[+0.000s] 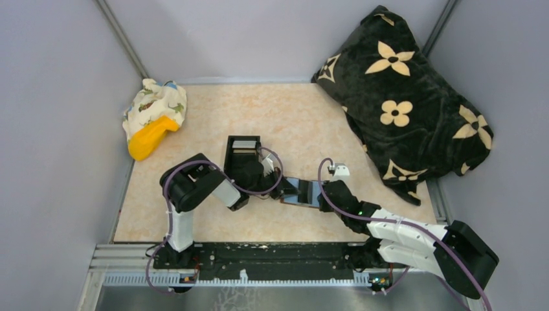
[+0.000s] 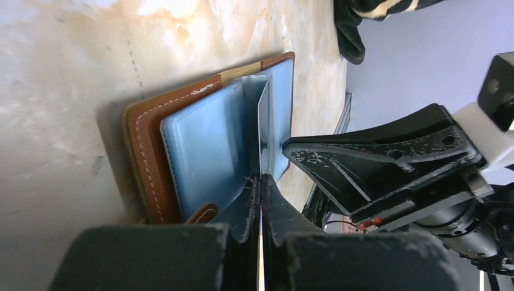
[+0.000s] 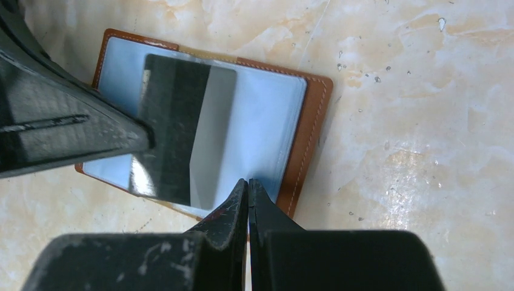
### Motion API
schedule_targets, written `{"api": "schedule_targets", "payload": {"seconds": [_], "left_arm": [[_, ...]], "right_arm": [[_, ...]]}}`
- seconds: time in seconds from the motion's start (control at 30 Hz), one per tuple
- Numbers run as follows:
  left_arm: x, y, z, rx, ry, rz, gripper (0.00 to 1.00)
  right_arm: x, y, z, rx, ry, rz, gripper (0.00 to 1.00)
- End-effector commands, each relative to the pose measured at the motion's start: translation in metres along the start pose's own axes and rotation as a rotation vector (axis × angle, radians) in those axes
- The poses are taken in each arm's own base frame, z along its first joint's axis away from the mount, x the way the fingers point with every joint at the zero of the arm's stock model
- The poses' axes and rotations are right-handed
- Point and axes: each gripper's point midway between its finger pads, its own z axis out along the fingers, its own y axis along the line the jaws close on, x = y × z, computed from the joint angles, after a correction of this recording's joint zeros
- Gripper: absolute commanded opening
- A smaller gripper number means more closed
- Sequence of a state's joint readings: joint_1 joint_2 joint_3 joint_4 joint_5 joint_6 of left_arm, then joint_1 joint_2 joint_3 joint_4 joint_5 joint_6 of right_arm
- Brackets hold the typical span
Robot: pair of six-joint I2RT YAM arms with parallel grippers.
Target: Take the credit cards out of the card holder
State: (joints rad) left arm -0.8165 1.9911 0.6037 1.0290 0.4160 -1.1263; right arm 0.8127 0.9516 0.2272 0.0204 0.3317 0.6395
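Observation:
The card holder (image 1: 302,192) lies open on the table, reddish-brown leather outside (image 3: 309,139), blue-grey inside (image 2: 203,148). A dark credit card (image 3: 182,130) with a grey stripe is lifted above the left half of the holder, and my left gripper (image 2: 261,179) is shut on its edge (image 2: 264,121). The left gripper's finger (image 3: 66,121) comes in from the left in the right wrist view. My right gripper (image 3: 248,182) is shut, its tips pressing on the near edge of the holder's blue-grey inside. From above, both grippers (image 1: 275,186) (image 1: 322,194) meet at the holder.
A black open box (image 1: 243,152) stands just behind the left gripper. A black blanket with cream flowers (image 1: 401,97) fills the back right. A patterned cloth with a yellow object (image 1: 154,120) sits at the back left. Grey walls close in the table.

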Motion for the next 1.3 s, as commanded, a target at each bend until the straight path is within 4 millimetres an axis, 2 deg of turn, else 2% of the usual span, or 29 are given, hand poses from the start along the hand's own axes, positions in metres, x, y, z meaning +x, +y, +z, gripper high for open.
{"api": "schedule_targets", "payload": {"seconds": [0.0,0.2,0.27,0.5,0.57,0.63,0.73,0.83,0.87,0.93,1.03,1.1,1.27], "left_arm": [[-0.010,-0.004,-0.014,-0.002,-0.021,0.050,0.00],[-0.023,-0.012,-0.026,-0.013,-0.038,0.104,0.00],[-0.029,-0.022,-0.032,0.000,-0.048,0.126,0.00],[-0.063,-0.086,-0.066,0.098,-0.186,0.258,0.00],[-0.074,-0.096,-0.079,0.089,-0.251,0.294,0.00],[-0.084,-0.107,-0.097,0.099,-0.340,0.308,0.00],[-0.094,-0.122,-0.129,0.170,-0.492,0.276,0.00],[-0.098,-0.145,-0.159,0.288,-0.608,0.271,0.00],[-0.099,-0.151,-0.166,0.317,-0.636,0.271,0.00],[-0.099,-0.164,-0.179,0.373,-0.677,0.290,0.00],[-0.100,-0.174,-0.196,0.432,-0.739,0.310,0.00],[-0.100,-0.182,-0.209,0.485,-0.787,0.320,0.00],[-0.097,-0.190,-0.231,0.563,-0.853,0.326,0.00]], "right_arm": [[-0.002,0.000,0.000,0.001,-0.003,0.007,0.00],[-0.001,-0.001,0.002,0.007,0.004,0.003,0.00],[-0.002,0.000,0.002,0.006,0.001,0.003,0.00],[-0.009,0.008,0.001,-0.040,-0.029,0.007,0.00],[-0.020,0.018,-0.004,-0.095,-0.080,0.024,0.00],[-0.040,0.033,-0.017,-0.197,-0.177,0.061,0.00],[-0.076,0.060,-0.048,-0.397,-0.359,0.085,0.00],[-0.103,0.077,-0.076,-0.506,-0.472,0.077,0.00],[-0.110,0.079,-0.080,-0.511,-0.488,0.072,0.03],[-0.121,0.088,-0.086,-0.527,-0.497,0.041,0.23],[-0.136,0.108,-0.094,-0.588,-0.512,0.020,0.43],[-0.146,0.120,-0.101,-0.636,-0.541,0.024,0.48],[-0.172,0.144,-0.127,-0.775,-0.649,0.057,0.48]]}}
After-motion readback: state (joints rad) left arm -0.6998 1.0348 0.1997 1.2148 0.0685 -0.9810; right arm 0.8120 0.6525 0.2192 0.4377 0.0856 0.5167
